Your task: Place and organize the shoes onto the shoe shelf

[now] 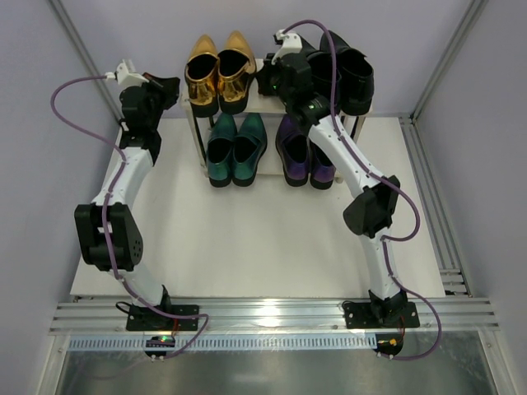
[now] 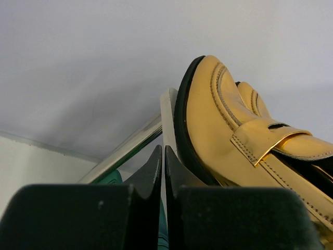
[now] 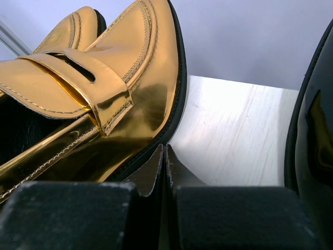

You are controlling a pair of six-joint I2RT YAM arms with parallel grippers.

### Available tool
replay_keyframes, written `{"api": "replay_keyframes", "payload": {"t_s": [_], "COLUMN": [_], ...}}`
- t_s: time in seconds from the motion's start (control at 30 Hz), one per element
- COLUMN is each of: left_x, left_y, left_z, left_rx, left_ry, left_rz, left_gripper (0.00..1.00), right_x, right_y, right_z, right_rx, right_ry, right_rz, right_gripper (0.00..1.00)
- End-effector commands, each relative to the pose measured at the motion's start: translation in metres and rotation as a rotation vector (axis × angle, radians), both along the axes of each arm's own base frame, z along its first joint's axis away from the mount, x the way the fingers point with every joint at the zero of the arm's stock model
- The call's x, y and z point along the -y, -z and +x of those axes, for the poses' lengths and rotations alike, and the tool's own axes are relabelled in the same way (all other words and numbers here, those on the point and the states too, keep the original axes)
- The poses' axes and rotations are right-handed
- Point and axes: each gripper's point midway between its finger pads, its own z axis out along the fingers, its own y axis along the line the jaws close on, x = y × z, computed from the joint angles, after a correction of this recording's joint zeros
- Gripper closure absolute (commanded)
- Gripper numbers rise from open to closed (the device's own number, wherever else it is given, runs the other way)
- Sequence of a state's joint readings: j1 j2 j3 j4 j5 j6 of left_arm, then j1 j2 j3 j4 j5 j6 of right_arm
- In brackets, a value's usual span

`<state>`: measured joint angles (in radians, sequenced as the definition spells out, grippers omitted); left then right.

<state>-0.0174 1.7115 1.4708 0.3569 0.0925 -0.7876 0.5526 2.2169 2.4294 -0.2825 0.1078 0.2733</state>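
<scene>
Left gripper [image 2: 164,156] closed, empty; gold shoes [image 2: 234,125] just right of its tips, on the shelf [image 3: 234,130] top. Right gripper [image 3: 165,153] closed, empty: gold shoes to its left, black shoes [image 3: 315,130] to its right.

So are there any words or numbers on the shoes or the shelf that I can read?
No, none can be read.
The gold shoes, black shoes, green shoes, purple shoes and shoe shelf show no writing.
The little boards at the arm bases are too small to tell.
</scene>
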Motion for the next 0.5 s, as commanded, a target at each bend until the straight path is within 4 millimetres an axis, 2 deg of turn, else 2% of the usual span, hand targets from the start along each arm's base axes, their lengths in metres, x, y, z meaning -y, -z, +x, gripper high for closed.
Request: {"api": "replay_keyframes", "payload": {"t_s": [0.0,0.07,0.13,0.2,0.27,0.33,0.37,0.4,0.43,0.47], "left_x": [0.004,0.005,0.005,0.004,0.003,-0.001,-0.002,-0.005,-0.007,-0.009], "left_y": [-0.042,-0.039,-0.040,-0.039,-0.040,-0.039,-0.046,-0.050,-0.049,-0.055], "left_z": [-0.015,-0.017,-0.020,-0.023,-0.029,-0.035,-0.044,-0.049,-0.055,-0.066], "left_rx": [0.103,0.097,0.102,0.099,0.095,0.073,0.088,0.096,0.083,0.084], "left_ry": [0.030,0.036,0.036,0.033,0.027,0.004,0.000,-0.018,-0.029,-0.038], "left_rz": [-0.012,-0.017,-0.019,-0.019,-0.017,-0.012,-0.009,-0.010,-0.012,-0.014], "left_gripper": [1.00,1.00,1.00,1.00,1.00,0.92,0.88,0.88,0.88,0.87], "right_x": [-0.039,-0.048,-0.048,-0.051,-0.038,-0.017,-0.004,0.012,0.021,0.036], "right_y": [-0.010,-0.006,-0.012,-0.005,-0.009,-0.011,-0.021,-0.025,-0.022,-0.040], "right_z": [-0.032,-0.042,-0.047,-0.052,-0.051,-0.050,-0.055,-0.058,-0.061,-0.071], "right_rx": [0.012,0.000,0.005,-0.009,-0.006,-0.012,-0.001,0.011,0.005,0.031], "right_ry": [-0.145,-0.189,-0.196,-0.188,-0.098,0.046,0.099,0.199,0.237,0.285], "right_rz": [0.018,0.017,0.020,0.007,-0.015,-0.053,-0.060,-0.083,-0.108,-0.095], "right_gripper": [0.96,0.96,0.96,0.96,0.96,0.96,0.96,0.96,0.96,0.96]}}
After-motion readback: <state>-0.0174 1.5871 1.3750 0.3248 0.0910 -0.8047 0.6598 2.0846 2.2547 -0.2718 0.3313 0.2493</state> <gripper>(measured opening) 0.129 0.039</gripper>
